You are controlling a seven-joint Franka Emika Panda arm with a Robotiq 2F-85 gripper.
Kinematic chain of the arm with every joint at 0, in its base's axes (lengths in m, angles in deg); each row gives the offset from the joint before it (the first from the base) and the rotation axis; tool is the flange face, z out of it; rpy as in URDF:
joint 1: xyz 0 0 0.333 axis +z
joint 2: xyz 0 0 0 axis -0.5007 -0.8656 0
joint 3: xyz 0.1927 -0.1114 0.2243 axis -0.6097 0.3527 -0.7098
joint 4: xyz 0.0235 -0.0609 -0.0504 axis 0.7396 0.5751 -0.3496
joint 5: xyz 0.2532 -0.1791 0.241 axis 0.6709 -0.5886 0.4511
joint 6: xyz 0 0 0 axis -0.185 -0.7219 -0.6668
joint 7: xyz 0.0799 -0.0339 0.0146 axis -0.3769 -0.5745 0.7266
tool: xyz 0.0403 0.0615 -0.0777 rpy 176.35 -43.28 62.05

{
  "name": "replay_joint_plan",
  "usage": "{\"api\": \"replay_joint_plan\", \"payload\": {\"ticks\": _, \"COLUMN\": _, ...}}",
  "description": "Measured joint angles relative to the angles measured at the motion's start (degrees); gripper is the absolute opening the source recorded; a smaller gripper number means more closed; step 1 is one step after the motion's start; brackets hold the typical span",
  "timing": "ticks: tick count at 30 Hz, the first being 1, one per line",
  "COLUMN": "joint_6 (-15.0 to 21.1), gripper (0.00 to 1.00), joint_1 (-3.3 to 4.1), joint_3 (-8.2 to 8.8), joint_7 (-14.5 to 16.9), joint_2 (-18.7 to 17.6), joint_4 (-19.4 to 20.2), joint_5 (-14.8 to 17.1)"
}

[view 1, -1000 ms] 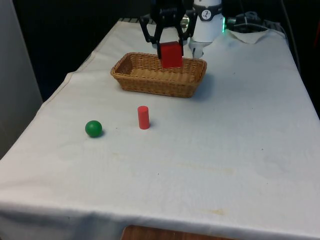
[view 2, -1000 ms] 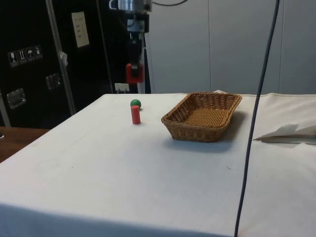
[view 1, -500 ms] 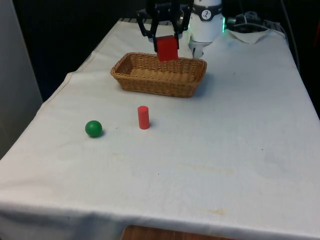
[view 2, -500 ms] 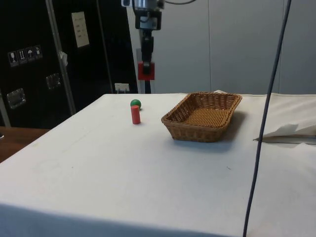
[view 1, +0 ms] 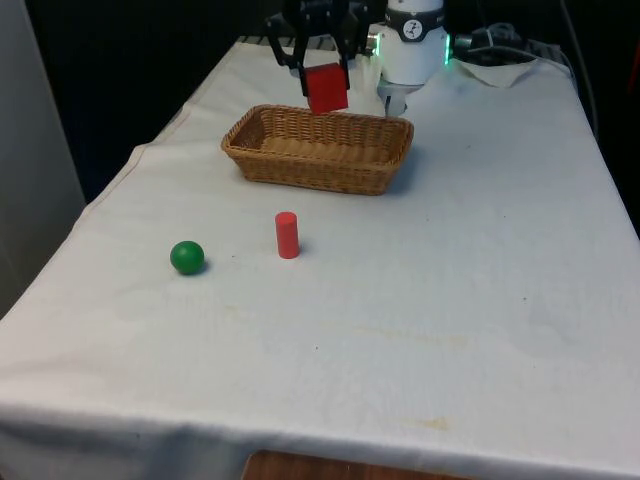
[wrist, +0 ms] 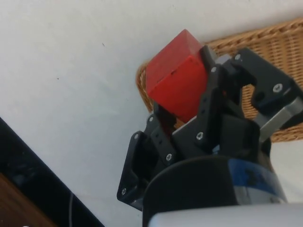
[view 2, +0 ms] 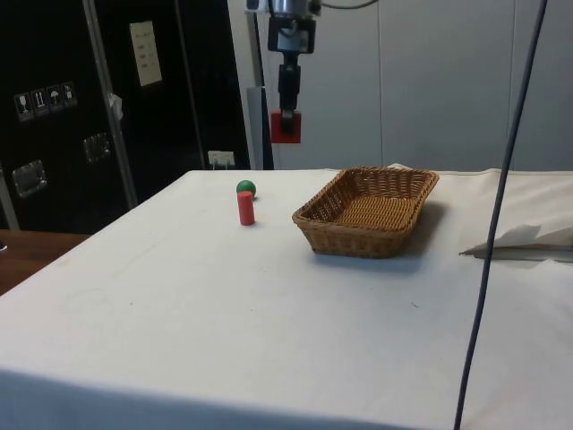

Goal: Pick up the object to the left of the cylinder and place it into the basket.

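Note:
My gripper [view 1: 325, 78] [view 2: 286, 125] [wrist: 182, 101] is shut on a red cube [view 1: 326, 89] [view 2: 286, 127] [wrist: 176, 85] and holds it high in the air. In the front view it hangs over the far rim of the wicker basket [view 1: 318, 150]. The side view places it above the table beside the basket [view 2: 369, 211], towards the cylinder's side. In the wrist view the cube covers the basket's rim [wrist: 265, 42]. A red cylinder [view 1: 287, 235] [view 2: 245, 208] stands upright on the cloth. A green ball [view 1: 187, 257] [view 2: 246, 188] lies at the cylinder's left in the front view.
A crumpled white cloth or paper [view 1: 500, 68] [view 2: 524, 242] lies at the table's far end near the robot's base. A cable [view 2: 497, 206] hangs down in front of the side camera. The table's edges [view 1: 130, 170] fall away on both sides.
The gripper has carried the red cube level towards the basket, away from the front camera; in the side view it moved right. The cylinder and ball have stayed put.

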Motion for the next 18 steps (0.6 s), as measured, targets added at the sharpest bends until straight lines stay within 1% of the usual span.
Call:
{"api": "replay_joint_plan", "payload": {"ticks": 9, "joint_6": 0.74, "gripper": 0.00, "joint_1": -0.06, "joint_3": 1.32, "joint_7": 1.55, "joint_2": 2.41, "joint_4": 2.52, "joint_5": -0.63}}
{"api": "replay_joint_plan", "payload": {"ticks": 13, "joint_6": 0.92, "gripper": 0.00, "joint_1": -0.23, "joint_3": 2.12, "joint_7": 2.69, "joint_2": 3.67, "joint_4": 3.78, "joint_5": -0.86}}
{"api": "replay_joint_plan", "payload": {"ticks": 18, "joint_6": 1.09, "gripper": 0.00, "joint_1": -0.40, "joint_3": 2.69, "joint_7": 3.32, "joint_2": 4.58, "joint_4": 4.81, "joint_5": -1.32}}
